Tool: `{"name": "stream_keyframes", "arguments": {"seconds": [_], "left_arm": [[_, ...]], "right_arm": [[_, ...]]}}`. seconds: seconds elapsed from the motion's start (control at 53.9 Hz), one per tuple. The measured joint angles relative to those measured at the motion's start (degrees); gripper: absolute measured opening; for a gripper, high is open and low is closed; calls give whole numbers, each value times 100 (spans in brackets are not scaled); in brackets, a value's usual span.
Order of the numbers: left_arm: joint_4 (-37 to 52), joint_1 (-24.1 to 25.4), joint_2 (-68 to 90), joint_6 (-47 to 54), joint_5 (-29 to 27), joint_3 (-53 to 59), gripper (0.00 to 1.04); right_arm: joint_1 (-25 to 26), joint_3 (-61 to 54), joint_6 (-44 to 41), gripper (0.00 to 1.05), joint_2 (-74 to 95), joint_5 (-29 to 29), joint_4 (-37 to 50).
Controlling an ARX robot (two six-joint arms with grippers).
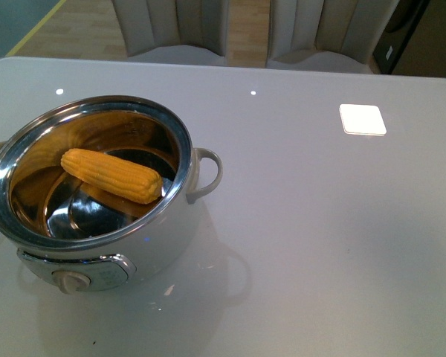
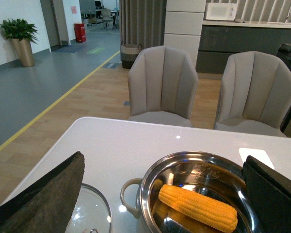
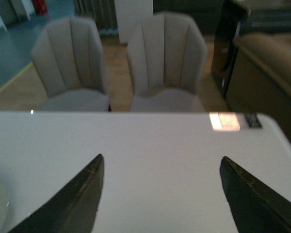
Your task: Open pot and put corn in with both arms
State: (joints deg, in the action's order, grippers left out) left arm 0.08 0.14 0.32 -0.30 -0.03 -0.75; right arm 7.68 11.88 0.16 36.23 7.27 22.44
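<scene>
The cream-white pot [image 1: 171, 223] stands lidless at the table's front left, with its steel interior showing. The yellow corn cob [image 1: 111, 175] lies inside it, leaning on the inner wall. In the left wrist view the pot [image 2: 150, 194] and corn [image 2: 198, 208] sit between my left gripper's [image 2: 162, 160] wide-open fingers [image 2: 53, 189], and the glass lid [image 2: 89, 213] lies flat on the table beside the pot. My right gripper [image 3: 161, 162] is open and empty over bare table. Neither arm shows in the front view.
Two grey chairs [image 1: 171, 30] stand behind the table's far edge. A bright white square of light [image 1: 362, 119] lies on the table top at the right. The pot's control knob [image 1: 71, 281] faces the front edge.
</scene>
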Motion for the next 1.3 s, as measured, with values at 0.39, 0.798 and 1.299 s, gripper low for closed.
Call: {"name": "stream_keyframes", "arguments": {"seconds": [0.39,0.798,1.299], "left_arm": [[0,0,0,0,2,0,98],[0,0,0,0,2,0,98],[0,0,0,0,0,0,98]], "right_arm": [[-737,-708,0,2,-1003,-728,-146],[-748,-1069,0,2,-1915,-723,-601],[-758,-1069,0,2,-3425,-728,-2175]]}}
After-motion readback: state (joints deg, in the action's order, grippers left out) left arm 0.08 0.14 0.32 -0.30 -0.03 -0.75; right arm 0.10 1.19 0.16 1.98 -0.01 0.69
